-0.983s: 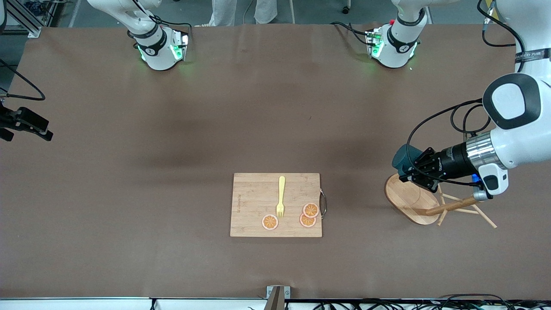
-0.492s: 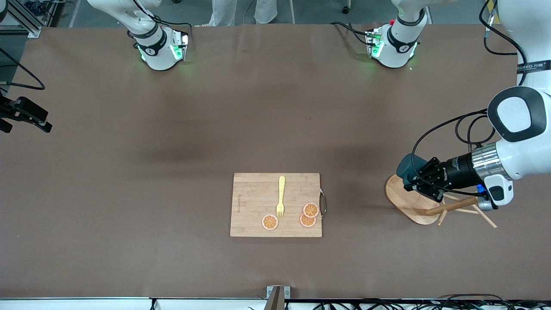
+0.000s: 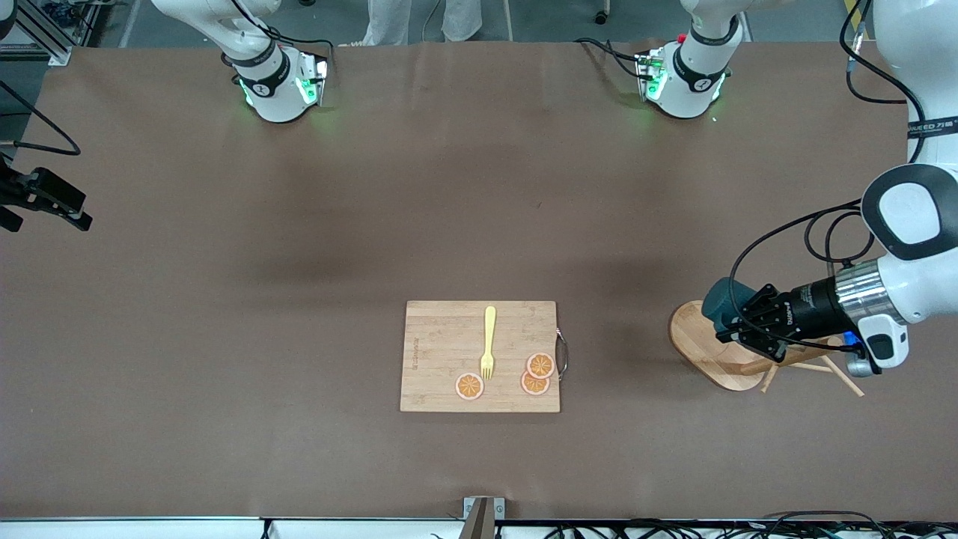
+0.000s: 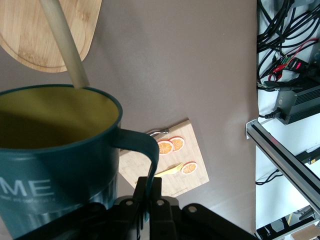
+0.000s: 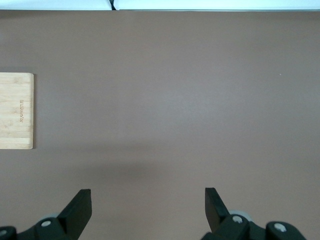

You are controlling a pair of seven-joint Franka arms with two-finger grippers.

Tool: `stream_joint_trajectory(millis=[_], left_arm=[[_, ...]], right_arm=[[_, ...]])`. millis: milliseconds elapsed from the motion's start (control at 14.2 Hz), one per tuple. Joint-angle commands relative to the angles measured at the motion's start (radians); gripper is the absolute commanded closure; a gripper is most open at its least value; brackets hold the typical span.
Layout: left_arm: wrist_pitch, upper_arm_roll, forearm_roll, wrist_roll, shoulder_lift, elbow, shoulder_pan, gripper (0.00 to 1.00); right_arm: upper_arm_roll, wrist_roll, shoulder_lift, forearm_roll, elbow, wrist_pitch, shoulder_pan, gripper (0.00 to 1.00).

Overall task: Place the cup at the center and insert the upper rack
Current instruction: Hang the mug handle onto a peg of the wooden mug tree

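The dark teal cup with a yellow-tan inside hangs in my left gripper, whose fingers are shut on its thin handle. The cup is over the oval base of the light wooden upper rack. The rack's round post passes just beside the cup's rim, and its thin pegs spread toward the left arm's end of the table. My right gripper waits at the right arm's end, open with nothing between its fingers.
A rectangular wooden cutting board lies mid-table nearer the front camera. It carries a yellow fork and three orange slices. Brown table covering spreads around it. Cables and equipment lie past the table's edge.
My left gripper has carried the cup from beside the rack's base to over it, closer to the post. The right gripper has barely shifted.
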Motion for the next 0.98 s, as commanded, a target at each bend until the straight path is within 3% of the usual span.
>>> stream_joint_trajectory(millis=[0,913], left_arm=[[-0.012,-0.003,0.005,0.02,0.02,0.029,0.015,0.99],[-0.012,-0.004,-0.003,0.07,0.082,0.092,0.072,0.97]], right_arm=[[-0.004,0.016,-0.028,-0.011,-0.033,0.018,0.016,0.0],[0.011,0.017,-0.026,-0.006,-0.027,0.019,-0.016,0.0]])
